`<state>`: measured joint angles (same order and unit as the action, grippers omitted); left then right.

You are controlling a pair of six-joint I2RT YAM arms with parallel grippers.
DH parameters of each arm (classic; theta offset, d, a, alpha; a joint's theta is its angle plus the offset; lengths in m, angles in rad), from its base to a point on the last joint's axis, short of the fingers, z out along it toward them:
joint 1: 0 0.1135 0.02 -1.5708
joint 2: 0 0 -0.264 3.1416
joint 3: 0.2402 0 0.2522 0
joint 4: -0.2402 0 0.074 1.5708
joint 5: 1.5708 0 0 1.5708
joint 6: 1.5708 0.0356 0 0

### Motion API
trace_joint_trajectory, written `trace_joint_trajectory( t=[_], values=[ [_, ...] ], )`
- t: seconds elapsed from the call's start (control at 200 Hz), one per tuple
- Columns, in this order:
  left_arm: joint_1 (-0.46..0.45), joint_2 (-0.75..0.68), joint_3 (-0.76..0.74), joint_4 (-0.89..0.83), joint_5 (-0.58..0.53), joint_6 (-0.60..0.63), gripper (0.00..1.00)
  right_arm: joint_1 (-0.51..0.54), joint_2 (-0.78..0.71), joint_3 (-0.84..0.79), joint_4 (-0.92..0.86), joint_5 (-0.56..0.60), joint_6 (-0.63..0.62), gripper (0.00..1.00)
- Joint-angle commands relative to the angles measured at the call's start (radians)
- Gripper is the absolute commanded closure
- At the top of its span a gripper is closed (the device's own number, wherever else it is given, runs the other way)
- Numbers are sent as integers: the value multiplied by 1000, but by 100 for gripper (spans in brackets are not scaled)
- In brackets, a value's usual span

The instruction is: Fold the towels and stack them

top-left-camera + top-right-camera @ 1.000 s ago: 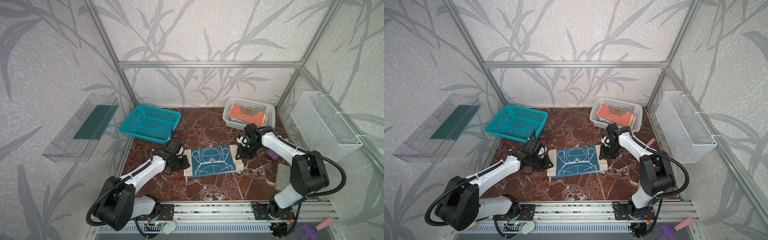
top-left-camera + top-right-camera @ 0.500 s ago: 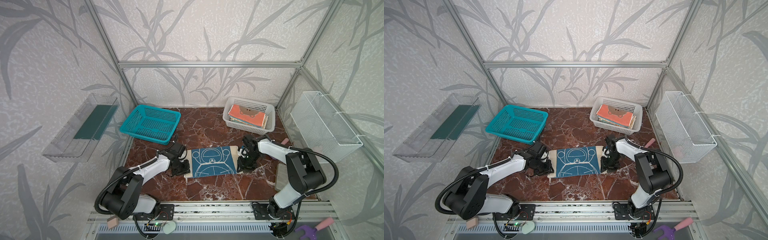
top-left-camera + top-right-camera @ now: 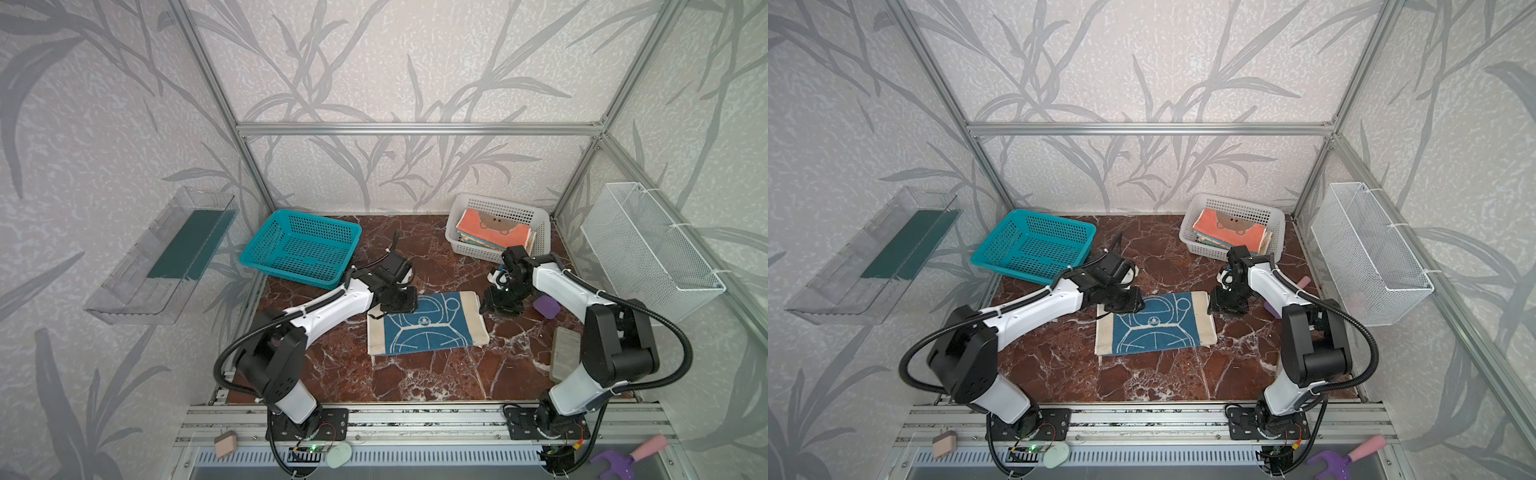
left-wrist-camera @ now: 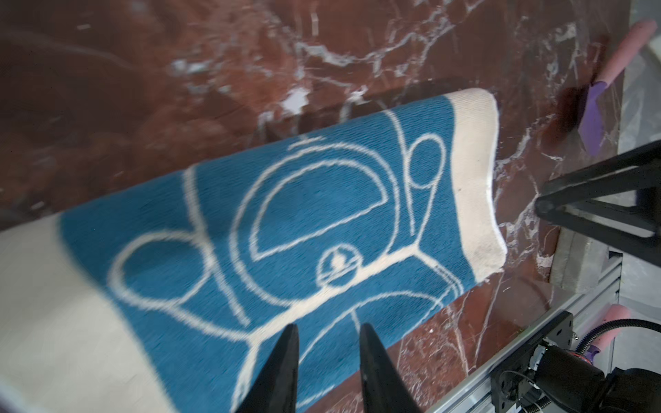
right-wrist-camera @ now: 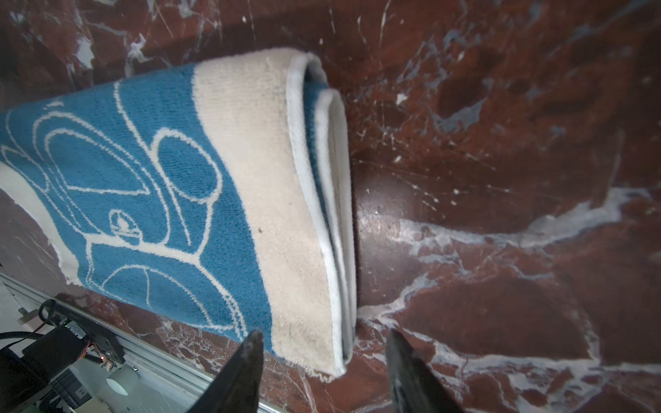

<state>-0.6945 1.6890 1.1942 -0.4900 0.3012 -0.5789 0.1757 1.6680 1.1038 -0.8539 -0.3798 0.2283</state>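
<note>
The blue-and-cream towel lies flat on the marble table, near its middle, between the two arms in both top views. The right wrist view shows its hemmed end doubled, one layer upon the other, so at least one fold is judged complete; the edges do not quite align. The left gripper sits over the towel's corner nearest the teal basket, jaws parted by a narrow gap with nothing seen between them. The right gripper stands at the towel's opposite end, jaws spread wide above a corner of the doubled edge and holding nothing. A stack of folded towels rests in the white basket at the back right, a coral-orange bear-face towel uppermost. The teal basket is empty, so this cloth is judged to be the last one. Outstanding: possibly a further fold to match the stack, then transfer onto it. Writing: none legible. The towel shows only a cream line drawing of a cartoon figure with a bell; no lettering, brand or label can be read in any view.
</note>
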Motion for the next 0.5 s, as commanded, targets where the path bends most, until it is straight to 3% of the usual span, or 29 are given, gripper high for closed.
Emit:
trace_joint_trajectory(
  t=[0.0,0.07,0.225,0.495],
  values=[
    [-68,123,91,41,46,-11,69,2,33,-15,78,-51,55,42],
    [-94,191,109,75,67,-35,69,5,77,-37,124,-78,75,36],
    [-99,288,45,174,115,-113,69,19,127,-69,179,-76,63,35],
    [-96,276,-44,211,124,-133,69,115,227,-66,195,-40,83,36]
  ],
)
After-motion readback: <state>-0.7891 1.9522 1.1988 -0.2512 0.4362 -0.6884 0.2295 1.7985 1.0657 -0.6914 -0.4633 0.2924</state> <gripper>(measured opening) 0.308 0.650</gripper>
